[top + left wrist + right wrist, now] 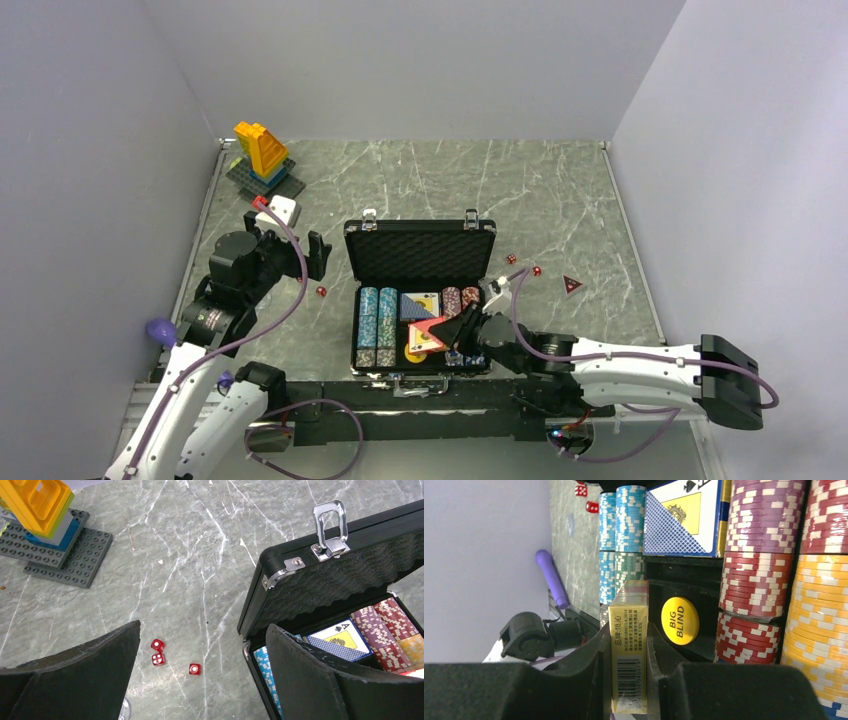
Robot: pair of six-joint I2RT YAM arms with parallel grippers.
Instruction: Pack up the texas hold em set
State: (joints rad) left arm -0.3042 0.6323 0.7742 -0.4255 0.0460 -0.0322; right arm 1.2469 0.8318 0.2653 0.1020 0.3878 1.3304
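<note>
The black case [420, 375] lies open mid-table with its foam lid [420, 250] upright. It holds rows of striped chips [377, 325], a blue card deck [420, 305] and a yellow "BIG BLIND" button [679, 620]. My right gripper [462, 330] is shut on a second card deck [629, 630], held on edge above the case's near middle slot. My left gripper [205, 627] is open and empty above three red dice [158, 652] on the table, left of the case [280, 580]. Two more dice [523, 265] lie right of the lid.
The yellow-blue toy brick tower [262, 155] on its dark baseplate stands at the far left. A red triangular piece [572, 285] lies right of the case. Walls close in on both sides.
</note>
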